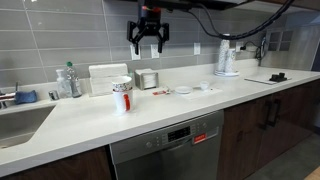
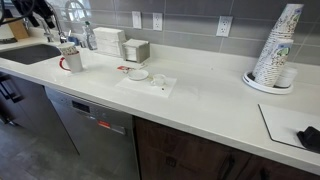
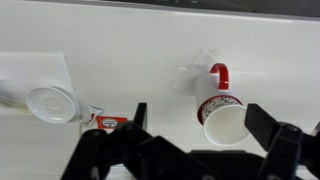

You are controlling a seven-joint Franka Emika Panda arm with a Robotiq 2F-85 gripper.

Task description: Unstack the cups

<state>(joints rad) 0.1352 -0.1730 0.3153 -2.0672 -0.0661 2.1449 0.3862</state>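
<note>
A white paper cup sits inside a red-and-white mug with a red handle; this stack (image 1: 122, 97) stands on the white counter, and it also shows in the other exterior view (image 2: 70, 60). In the wrist view the stack (image 3: 222, 115) lies between my two fingers, its open mouth facing the camera and the red handle (image 3: 219, 72) pointing away. My gripper (image 1: 148, 38) hangs well above the counter, a little behind the stack. Its fingers (image 3: 195, 112) are spread wide and hold nothing.
A sink (image 1: 20, 120) is at one end of the counter, with bottles (image 1: 68, 80) and a napkin holder (image 1: 106, 78) behind the stack. A white saucer (image 3: 48, 100), a red packet (image 3: 110, 122) and a tall stack of paper cups (image 2: 275, 45) also stand on the counter.
</note>
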